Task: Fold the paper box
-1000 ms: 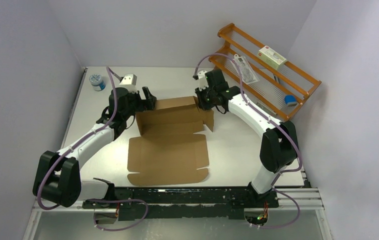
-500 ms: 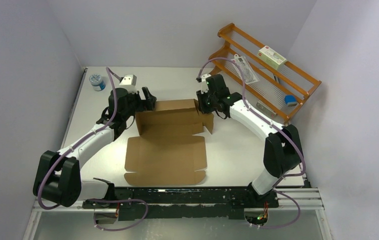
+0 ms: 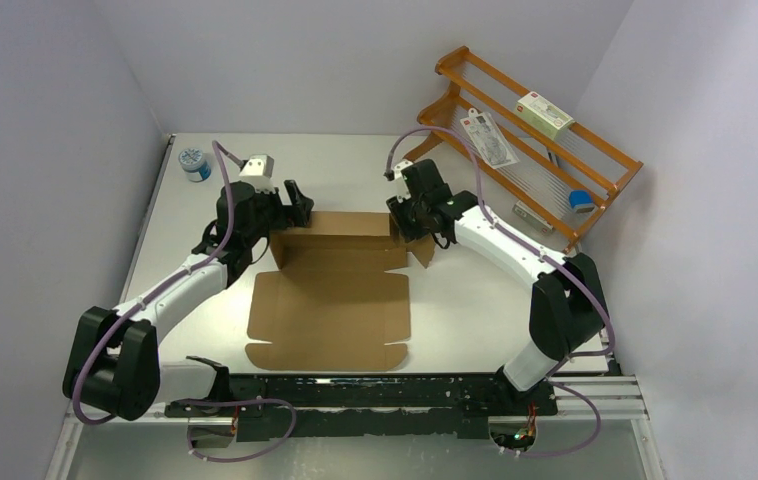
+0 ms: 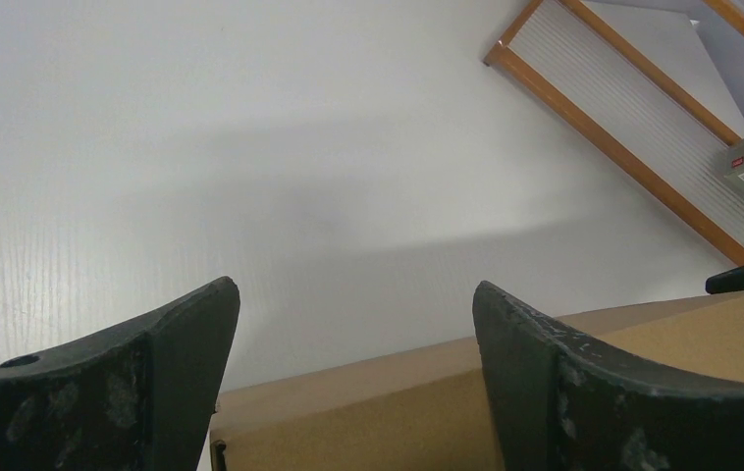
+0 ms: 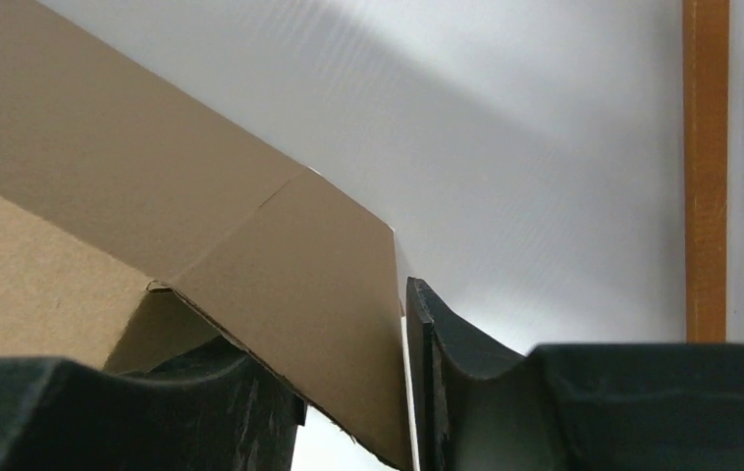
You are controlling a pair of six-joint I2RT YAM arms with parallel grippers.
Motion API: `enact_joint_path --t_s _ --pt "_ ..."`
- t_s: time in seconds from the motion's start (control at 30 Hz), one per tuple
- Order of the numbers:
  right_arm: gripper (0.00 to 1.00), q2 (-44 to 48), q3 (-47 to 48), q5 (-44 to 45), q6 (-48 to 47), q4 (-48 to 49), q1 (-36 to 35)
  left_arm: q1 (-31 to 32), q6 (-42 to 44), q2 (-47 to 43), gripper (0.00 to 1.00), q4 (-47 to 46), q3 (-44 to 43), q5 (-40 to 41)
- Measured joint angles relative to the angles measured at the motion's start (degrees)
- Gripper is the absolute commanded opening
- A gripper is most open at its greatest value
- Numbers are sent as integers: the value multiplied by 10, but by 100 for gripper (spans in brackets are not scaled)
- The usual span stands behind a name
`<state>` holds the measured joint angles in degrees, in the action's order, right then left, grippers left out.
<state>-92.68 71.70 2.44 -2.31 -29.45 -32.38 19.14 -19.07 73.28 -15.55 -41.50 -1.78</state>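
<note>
- The only label I can make out is a red one on the small white carton point(image 3: 543, 112) lying on the orange rack point(image 3: 595, 134) at the far right; its writing is too small to read.
- A clear packet point(image 3: 490, 140) with a card inside rests on the same rack, print illegible.
- A small round tub point(image 3: 194, 163) with a bluish lid stands at the far left corner of the desk point(image 3: 475, 300); nothing readable there either.
- The paper box point(image 3: 330, 290) is plain brown, with no marking. It lies in the middle of the desk between the two arms, its big panel flat toward the near edge and its back wall raised at the far side.
- The left gripper point(image 3: 300, 203) hangs at the far left corner of that back wall, jaws spread wide, the cardboard's top edge showing between them.
- The right gripper point(image 3: 402, 222) is at the far right corner. The side flap there stands between its fingers point(image 5: 447, 343), one of which lies against the flap's edge; I cannot tell whether the flap is actually pinched.
</note>
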Motion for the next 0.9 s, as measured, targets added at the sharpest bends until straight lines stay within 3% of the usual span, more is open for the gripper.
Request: enact_joint_path --t_s 0.33,0.53,0.9 --pt "17 -21 49 -8 33 -64 -3 1 -5 -9 93 0 0 5" --pt "18 -35 102 -17 63 -109 -4 1 -7 -41 94 2 0 21" --pt "20 -36 49 -19 32 -42 -6 1 -12 -77 96 7 17 46"
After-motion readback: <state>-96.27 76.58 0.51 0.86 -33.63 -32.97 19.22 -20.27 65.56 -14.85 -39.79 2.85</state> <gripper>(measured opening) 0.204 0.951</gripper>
